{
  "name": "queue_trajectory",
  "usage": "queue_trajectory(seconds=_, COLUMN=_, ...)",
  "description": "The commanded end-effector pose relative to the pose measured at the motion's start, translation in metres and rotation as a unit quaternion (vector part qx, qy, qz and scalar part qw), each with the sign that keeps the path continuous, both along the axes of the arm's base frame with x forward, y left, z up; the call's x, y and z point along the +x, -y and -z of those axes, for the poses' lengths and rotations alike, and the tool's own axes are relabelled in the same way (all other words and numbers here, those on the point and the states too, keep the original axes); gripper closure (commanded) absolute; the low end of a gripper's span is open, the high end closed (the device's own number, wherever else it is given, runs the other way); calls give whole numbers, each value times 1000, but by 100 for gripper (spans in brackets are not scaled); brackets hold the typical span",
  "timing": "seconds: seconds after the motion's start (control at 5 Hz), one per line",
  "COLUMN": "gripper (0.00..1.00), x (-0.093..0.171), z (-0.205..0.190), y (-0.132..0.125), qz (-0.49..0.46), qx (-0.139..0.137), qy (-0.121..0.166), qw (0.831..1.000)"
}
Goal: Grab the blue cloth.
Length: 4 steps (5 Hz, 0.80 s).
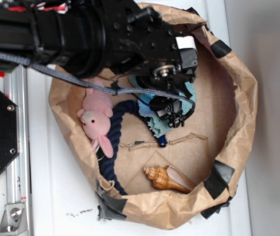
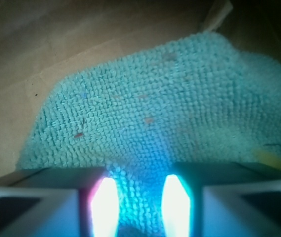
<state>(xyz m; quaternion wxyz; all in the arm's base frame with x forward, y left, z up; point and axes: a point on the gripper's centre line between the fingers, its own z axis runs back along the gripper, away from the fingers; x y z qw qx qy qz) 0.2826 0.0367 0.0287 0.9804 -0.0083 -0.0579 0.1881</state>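
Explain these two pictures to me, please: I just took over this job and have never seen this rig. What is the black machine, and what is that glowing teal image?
The black machine is a robot arm reaching into a taped brown paper bin. The exterior picture looks down from above. The glowing picture comes from a camera on the arm's wrist, looking past its hand.

In the bin lie a pink plush bunny, a thick dark navy braided rope, a brown spiral seashell and the fuzzy light teal-blue terry cloth.

The hand sits low over the cloth, its two bright fingers with cloth between them. They have not yet closed on it.
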Motion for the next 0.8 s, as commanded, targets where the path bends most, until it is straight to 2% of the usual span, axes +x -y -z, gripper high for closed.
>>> queue_trajectory(seconds=0.0, gripper=100, x=8, z=-22, y=-14, qz=1, qx=23, qy=39, qw=999)
queue_trajectory(seconds=0.4, gripper=100, x=5, z=-64, y=-37, qz=2, qx=56, qy=72, qw=996)
queue_trajectory(seconds=0.6, gripper=100, x=2, z=-83, y=-52, qz=-26, qx=50, qy=102, qw=993)
